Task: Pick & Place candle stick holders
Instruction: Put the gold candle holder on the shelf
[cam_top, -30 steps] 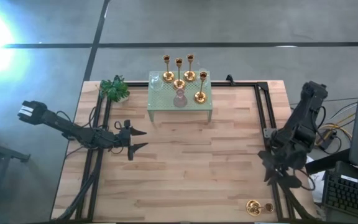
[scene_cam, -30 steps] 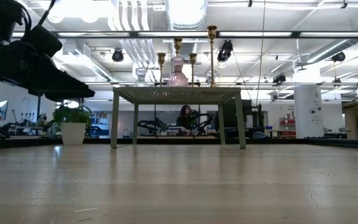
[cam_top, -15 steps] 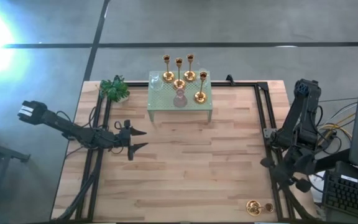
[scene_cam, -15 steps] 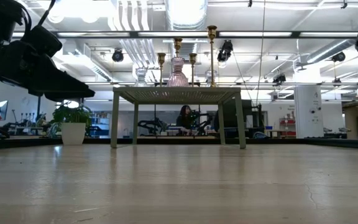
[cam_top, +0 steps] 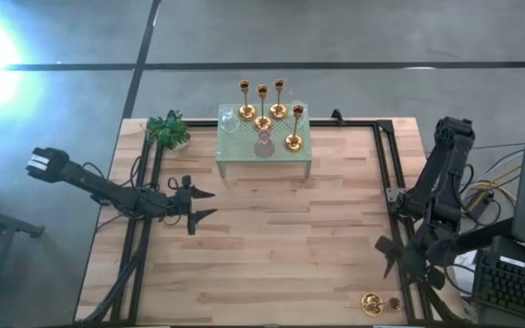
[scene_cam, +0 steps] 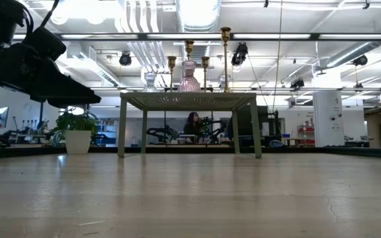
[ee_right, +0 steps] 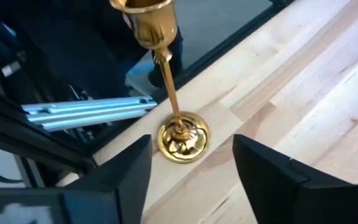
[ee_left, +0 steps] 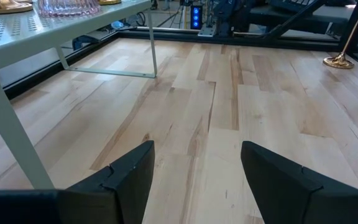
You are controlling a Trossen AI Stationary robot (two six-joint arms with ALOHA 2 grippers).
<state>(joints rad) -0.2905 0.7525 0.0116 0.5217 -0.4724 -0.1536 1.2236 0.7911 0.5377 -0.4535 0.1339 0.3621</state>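
Note:
One gold candle stick holder [ee_right: 180, 138] stands upright on its round base near the table's near right corner [cam_top: 372, 303]. My right gripper [ee_right: 191, 186] hovers open just above and short of it, one finger on either side of the base, touching nothing. Several more candle stick holders [cam_top: 264, 111] stand on a small pale green stand [cam_top: 244, 153] at the table's far middle. My left gripper [cam_top: 196, 206] waits open over the table's left part, pointing toward the right edge [ee_left: 197, 180].
A pinkish glass piece [cam_top: 263, 144] shares the green stand. A small green plant [cam_top: 169, 130] stands at the far left. Black frame rails [cam_top: 392, 182] run along the table's right side, and a keyboard [cam_top: 509, 284] lies beyond the right edge. Bare wood [cam_top: 281, 246] fills the middle.
My right gripper has swung toward the table's near edge and the lone candle stick holder, sinking a little and rolling about its own axis. Its fingers stand wider apart than before. The candle stick holder stays upright where it was.

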